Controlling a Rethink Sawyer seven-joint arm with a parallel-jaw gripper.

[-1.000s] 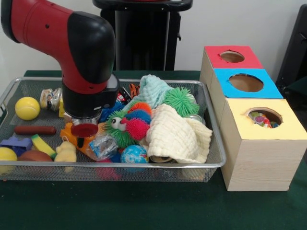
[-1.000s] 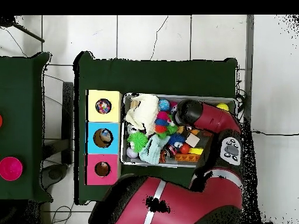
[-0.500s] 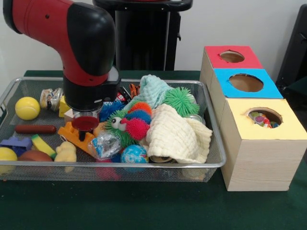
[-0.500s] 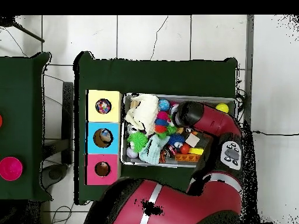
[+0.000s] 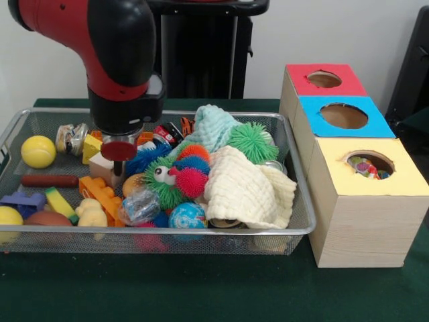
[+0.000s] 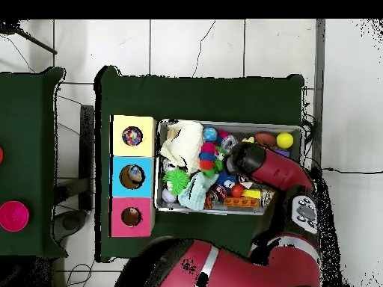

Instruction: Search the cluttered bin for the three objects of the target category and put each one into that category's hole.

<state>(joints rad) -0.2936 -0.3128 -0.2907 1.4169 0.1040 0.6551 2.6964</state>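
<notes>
A wire mesh bin [image 5: 20, 122] holds a heap of toys. My gripper [image 5: 118, 151] ends in dark narrow fingers below a red round disc and hangs above a wooden block [image 5: 102, 168], with an orange brick toy [image 5: 100, 191] just in front of it. Nothing visibly hangs from the fingers. Spiky balls lie in the middle: a green one [image 5: 253, 141], a pink-red one [image 5: 192, 180] and a blue one [image 5: 142, 159]. Three boxes stand beside the bin, with a red-topped hole [image 5: 324, 79], a blue-topped hole [image 5: 343, 115] and a yellow-topped hole [image 5: 369, 163]. In the overhead view the arm's head [image 6: 244, 159] hides the gripper.
A cream cloth [image 5: 241, 191] and a mint cloth [image 5: 214, 127] cover part of the heap. A yellow ball [image 5: 38, 151], a brown sausage [image 5: 48, 180], a globe ball [image 5: 187, 216] and a foil packet [image 5: 139, 204] lie around. The yellow-topped hole holds colourful items. The boxes [image 6: 132, 176] stand together on one side of the bin [image 6: 224, 123].
The gripper has risen off the orange toy and drawn back toward the bin's far side. The orange toy has settled lower in the heap.
</notes>
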